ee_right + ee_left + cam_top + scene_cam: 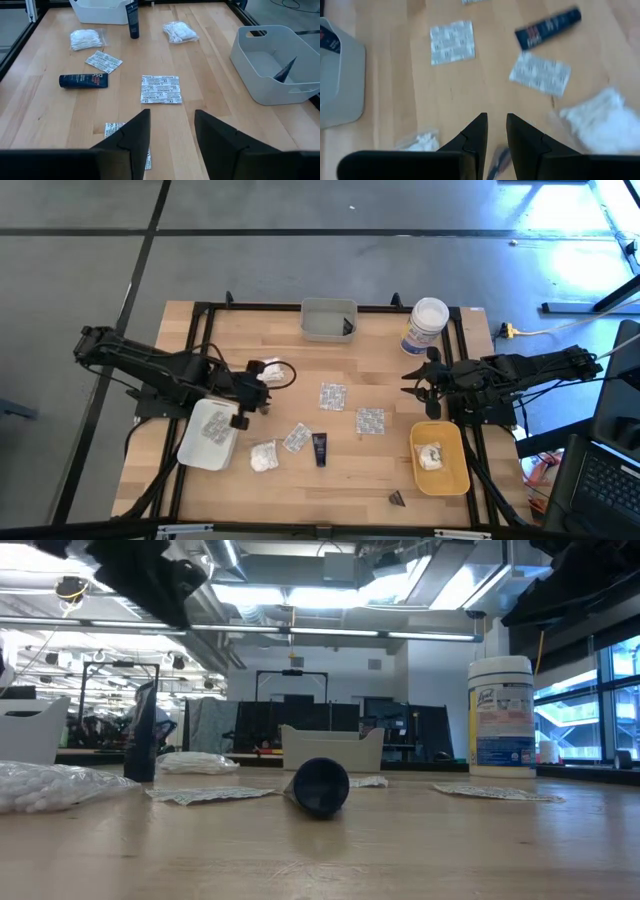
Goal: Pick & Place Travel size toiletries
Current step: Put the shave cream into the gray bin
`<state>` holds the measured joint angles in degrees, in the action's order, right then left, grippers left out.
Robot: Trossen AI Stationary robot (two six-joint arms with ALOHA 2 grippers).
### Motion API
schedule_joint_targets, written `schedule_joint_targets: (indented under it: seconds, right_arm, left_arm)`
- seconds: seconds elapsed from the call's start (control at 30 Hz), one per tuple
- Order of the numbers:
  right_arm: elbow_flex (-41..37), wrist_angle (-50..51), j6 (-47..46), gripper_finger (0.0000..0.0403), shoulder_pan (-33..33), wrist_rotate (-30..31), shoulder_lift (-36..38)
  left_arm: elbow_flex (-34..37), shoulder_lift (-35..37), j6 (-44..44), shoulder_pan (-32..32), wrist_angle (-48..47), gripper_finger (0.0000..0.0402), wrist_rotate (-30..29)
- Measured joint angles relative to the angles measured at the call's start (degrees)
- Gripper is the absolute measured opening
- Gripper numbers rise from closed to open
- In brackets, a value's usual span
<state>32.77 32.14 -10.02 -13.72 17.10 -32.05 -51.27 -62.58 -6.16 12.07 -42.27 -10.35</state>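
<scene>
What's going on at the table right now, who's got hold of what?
Two arms are sorting travel toiletries into trays. The left gripper hangs over the table beside a white puffy cotton bundle; its fingers stand narrowly apart and what they hold is unclear. The right gripper is open and empty, above the wood near the white wipes jar. The yellow tray holds a bundle, the white tray a silver packet, the grey tray a dark cone. Bandage packets and a dark tube remain loose.
</scene>
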Motion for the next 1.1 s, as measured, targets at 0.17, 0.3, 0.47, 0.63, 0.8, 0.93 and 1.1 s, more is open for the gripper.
schedule_joint_targets:
  seconds: [0.17, 0.3, 0.47, 0.63, 0.8, 0.93, 1.1]
  right_arm:
    - [0.0, 0.0, 0.0, 0.0148, 0.0, 0.0, 0.0]
    - [0.0, 0.0, 0.0, 0.0142, 0.0, 0.0, 0.0]
    - [0.0, 0.0, 0.0, 0.0136, 0.0, 0.0, 0.0]
    - [0.0, 0.0, 0.0, 0.0130, 0.0, 0.0, 0.0]
    - [0.0, 0.0, 0.0, 0.0126, 0.0, 0.0, 0.0]
    - [0.0, 0.0, 0.0, 0.0125, 0.0, 0.0, 0.0]
    - [0.0, 0.0, 0.0, 0.0134, 0.0, 0.0, 0.0]
  left_arm:
    - [0.0, 0.9, -3.8, 0.0, -3.0, 0.0068, 0.1]
    - [0.0, 0.6, -4.3, 0.0, -5.2, 0.0068, 1.9]
    - [0.0, -1.2, -6.6, 0.3, -7.8, 0.0079, 4.4]
    - [0.0, -4.1, -7.8, 0.3, -7.9, 0.0107, 4.2]
    - [0.0, -6.8, -13.5, 0.3, -8.2, 0.0133, 2.2]
    - [0.0, -7.7, -14.2, 0.3, -8.5, 0.0138, -0.8]
    - [0.0, -7.8, -14.1, 0.2, -9.5, 0.0134, -1.0]
